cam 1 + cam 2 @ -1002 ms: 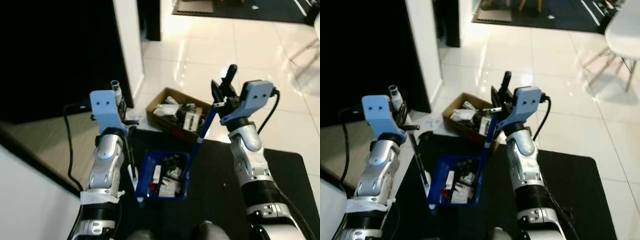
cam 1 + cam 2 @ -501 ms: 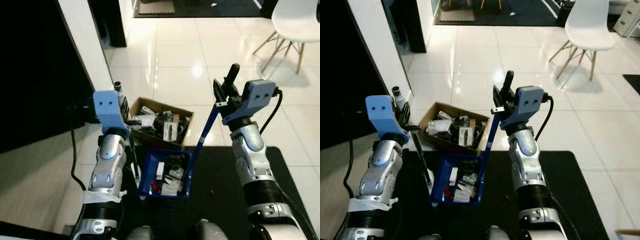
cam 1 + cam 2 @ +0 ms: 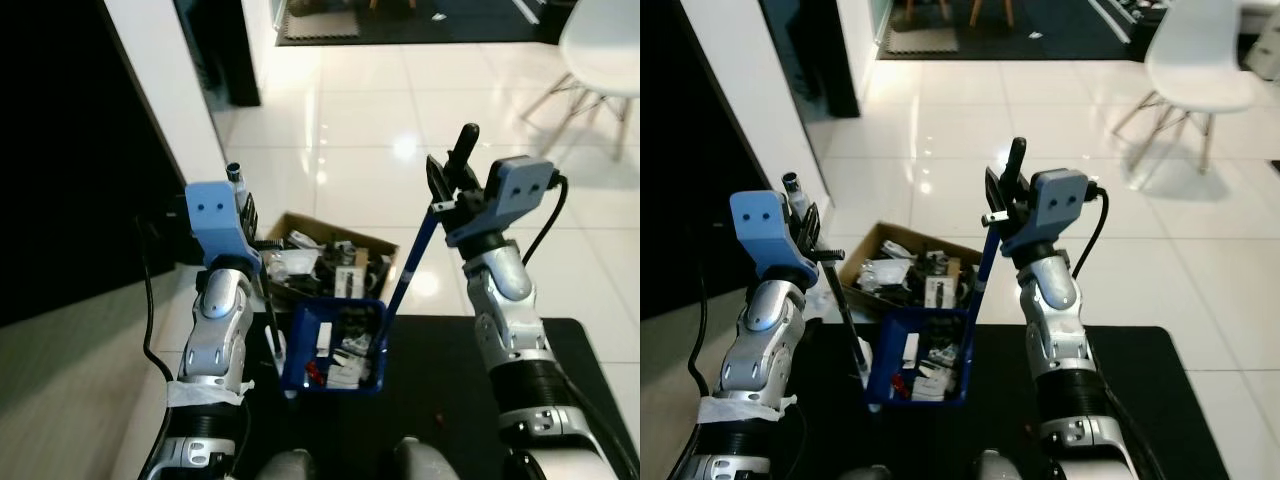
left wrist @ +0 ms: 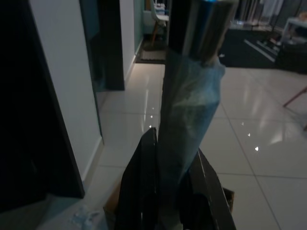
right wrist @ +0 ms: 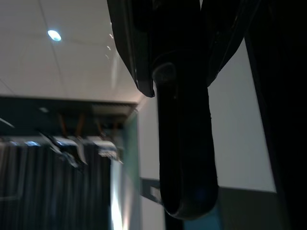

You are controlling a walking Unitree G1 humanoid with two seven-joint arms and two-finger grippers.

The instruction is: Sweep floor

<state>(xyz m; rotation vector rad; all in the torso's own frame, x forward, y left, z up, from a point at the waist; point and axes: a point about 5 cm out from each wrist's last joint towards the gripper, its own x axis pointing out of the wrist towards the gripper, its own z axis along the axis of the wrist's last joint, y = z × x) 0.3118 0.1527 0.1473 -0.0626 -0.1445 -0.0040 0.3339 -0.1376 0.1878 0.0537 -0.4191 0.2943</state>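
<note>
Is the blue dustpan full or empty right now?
Full. The blue dustpan hanging from the right gripper holds a heap of black and white scraps.

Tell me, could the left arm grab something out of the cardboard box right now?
Probably not. The left gripper is shut on the broom handle, so it has no free fingers. The box lies on the floor ahead, beyond the blue dustpan.

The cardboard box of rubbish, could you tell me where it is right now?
The cardboard box sits on the white tiled floor ahead, between both arms, just beyond the blue dustpan.
</note>
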